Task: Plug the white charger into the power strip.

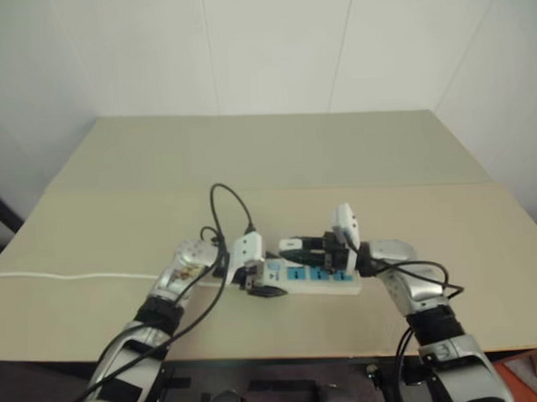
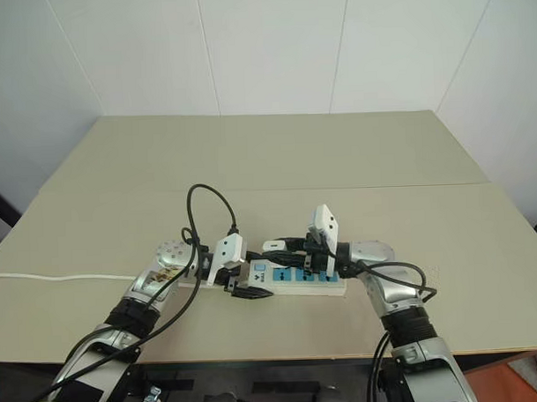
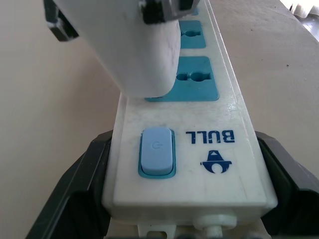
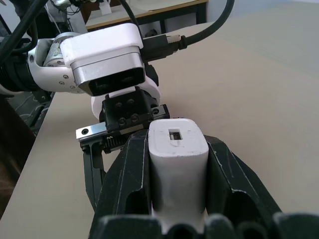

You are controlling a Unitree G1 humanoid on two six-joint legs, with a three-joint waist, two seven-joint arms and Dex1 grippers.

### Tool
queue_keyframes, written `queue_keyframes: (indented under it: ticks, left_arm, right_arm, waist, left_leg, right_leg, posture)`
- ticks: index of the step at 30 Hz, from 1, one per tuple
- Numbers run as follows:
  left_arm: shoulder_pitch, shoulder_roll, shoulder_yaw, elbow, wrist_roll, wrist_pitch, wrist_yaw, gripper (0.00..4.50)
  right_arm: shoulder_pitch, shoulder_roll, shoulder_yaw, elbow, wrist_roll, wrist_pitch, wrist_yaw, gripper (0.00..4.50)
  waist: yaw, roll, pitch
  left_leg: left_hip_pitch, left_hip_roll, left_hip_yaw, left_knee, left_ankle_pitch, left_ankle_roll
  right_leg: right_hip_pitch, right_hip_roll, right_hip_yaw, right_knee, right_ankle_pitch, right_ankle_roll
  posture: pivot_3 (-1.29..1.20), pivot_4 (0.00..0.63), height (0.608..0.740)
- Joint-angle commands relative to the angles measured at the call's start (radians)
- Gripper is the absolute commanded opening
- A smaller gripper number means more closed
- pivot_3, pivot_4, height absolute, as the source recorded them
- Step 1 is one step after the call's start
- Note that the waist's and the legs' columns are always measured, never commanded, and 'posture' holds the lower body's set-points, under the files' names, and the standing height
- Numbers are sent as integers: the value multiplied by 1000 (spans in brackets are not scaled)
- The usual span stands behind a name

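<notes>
My right gripper (image 4: pixel 174 199) squeezes the white charger (image 4: pixel 175 164) by its smooth sides; it's small, hard, light. My left gripper (image 3: pixel 187 199) clamps the power strip (image 3: pixel 199 154), steadying it.

The power strip (image 2: pixel 298 279) lies on the table (image 2: pixel 276 157) near its front edge. The left hand (image 2: pixel 245 291) clamps the strip's left end; the right hand (image 2: pixel 283 247) holds the white charger (image 4: pixel 177 164) over the strip's sockets.
</notes>
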Motion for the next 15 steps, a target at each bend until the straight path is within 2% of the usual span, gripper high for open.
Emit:
queue_keyframes:
  ticks: [1,15]
  left_arm:
    - [16,24,-23,2,34,20,1,3315]
    - [9,37,-21,9,29,25,10,3315]
  right_arm:
    - [4,-7,-7,20,-14,-50,14,1133]
    - [75,-99,19,59,-57,-127,74,1133]
  waist:
    - [0,0,0]
    - [4,0,0]
  left_leg:
    - [0,0,0,0,0,0]
    - [1,0,0,-1,0,0]
  right_leg:
    - [0,0,0,0,0,0]
    - [2,0,0,-1,0,0]
  posture:
    - [0,150,740]
    - [0,150,740]
